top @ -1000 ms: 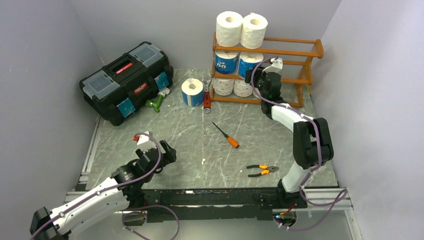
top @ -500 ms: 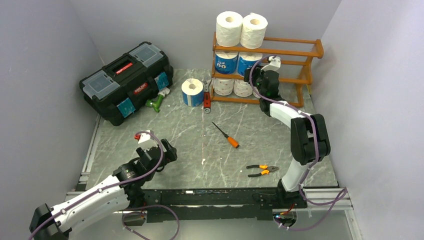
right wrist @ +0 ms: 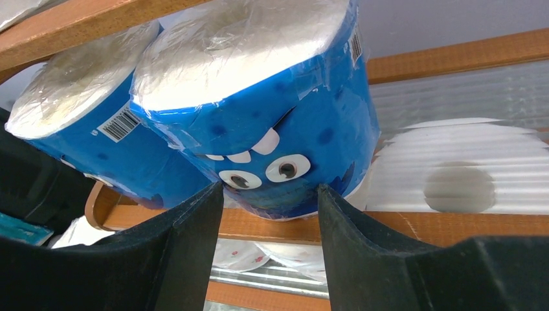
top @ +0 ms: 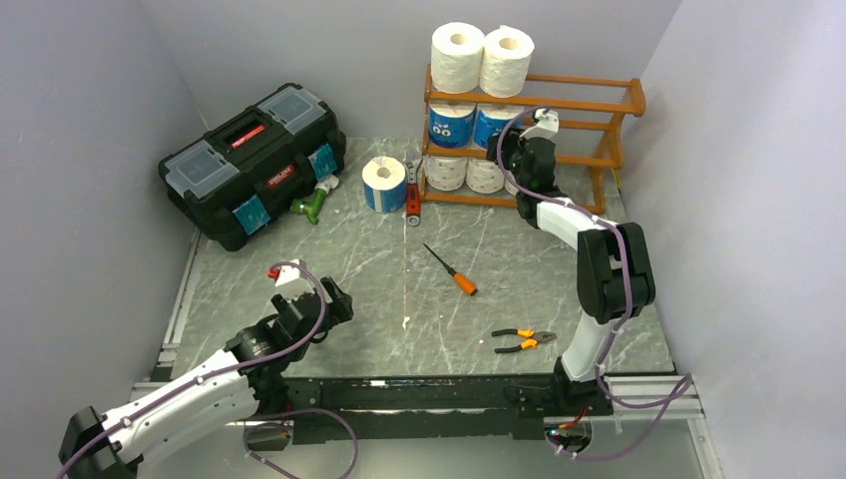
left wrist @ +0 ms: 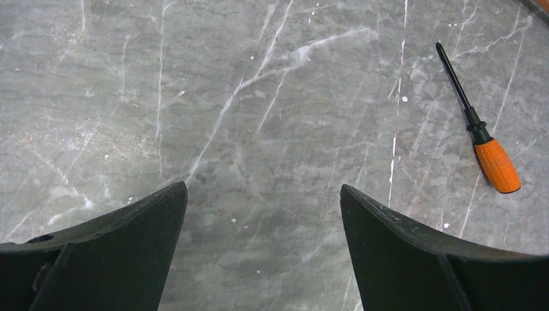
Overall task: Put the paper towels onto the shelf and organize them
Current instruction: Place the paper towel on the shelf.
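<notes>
The shelf (top: 589, 102) stands at the back right of the table (top: 329, 249). Two white rolls (top: 457, 57) sit side by side on the left end of its top tier. Two blue rolls (top: 451, 125) fill the left part of the middle tier, and the lower white rolls (top: 446, 172) lie beneath them on the bottom tier. The loose blue roll (top: 384, 185) stands upright on the table just left of the shelf, between it and the black toolbox (top: 254, 160).

The right arm is stretched out to the middle tier. The right gripper (right wrist: 270, 194) has its fingers partly apart, with both tips at the front of the right-hand blue roll (right wrist: 272, 123) near its lower edge, the one showing cartoon eyes and teeth. That roll stands upright beside its blue neighbour (right wrist: 84, 129), with its bottom edge at the front slat. I cannot tell whether the fingers push it or only lie against it.

The left gripper (left wrist: 262, 194) hangs low over bare table near the front left, its fingers spread wide with nothing between them. An orange-handled screwdriver (left wrist: 482, 139) lies ahead of it to the right, near the middle of the table. The pliers (top: 523, 341) lie near the base of the right arm
</notes>
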Robot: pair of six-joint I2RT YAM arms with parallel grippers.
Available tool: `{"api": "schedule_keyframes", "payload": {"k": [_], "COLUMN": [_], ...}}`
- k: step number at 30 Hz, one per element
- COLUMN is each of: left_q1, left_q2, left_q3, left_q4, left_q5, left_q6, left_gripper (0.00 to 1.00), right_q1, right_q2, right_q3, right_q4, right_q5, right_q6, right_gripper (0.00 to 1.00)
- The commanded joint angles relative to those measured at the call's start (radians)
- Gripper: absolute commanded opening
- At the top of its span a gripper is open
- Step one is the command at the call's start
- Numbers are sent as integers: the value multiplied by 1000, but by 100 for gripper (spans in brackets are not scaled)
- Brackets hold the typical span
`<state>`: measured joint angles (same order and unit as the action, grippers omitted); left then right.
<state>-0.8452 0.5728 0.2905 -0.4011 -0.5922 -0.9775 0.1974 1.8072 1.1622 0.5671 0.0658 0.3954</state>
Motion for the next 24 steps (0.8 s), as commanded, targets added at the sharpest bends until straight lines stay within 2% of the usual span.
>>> {"api": "schedule_keyframes", "payload": {"k": [1, 14, 20, 24], "left_q1": [3, 3, 2, 3], "left_q2": [-7, -8, -2, -7], "left_q3": [29, 23, 27, 23], "left_q4": [24, 26, 31, 41], "left_q5": [-21, -18, -14, -7], "left_q6": [5, 1, 11, 17], "left_gripper": [94, 95, 95, 95], "right_q1": [-4, -5, -5, -3], "right_q2": [14, 43, -16, -112], "right_q3": [46, 62, 20, -39], "right_q4": [8, 4, 20, 16], "right_q5": [-5, -15, -26, -38], "right_q6": [-6, 3, 5, 3], "right_gripper": [57, 60, 70, 75]}}
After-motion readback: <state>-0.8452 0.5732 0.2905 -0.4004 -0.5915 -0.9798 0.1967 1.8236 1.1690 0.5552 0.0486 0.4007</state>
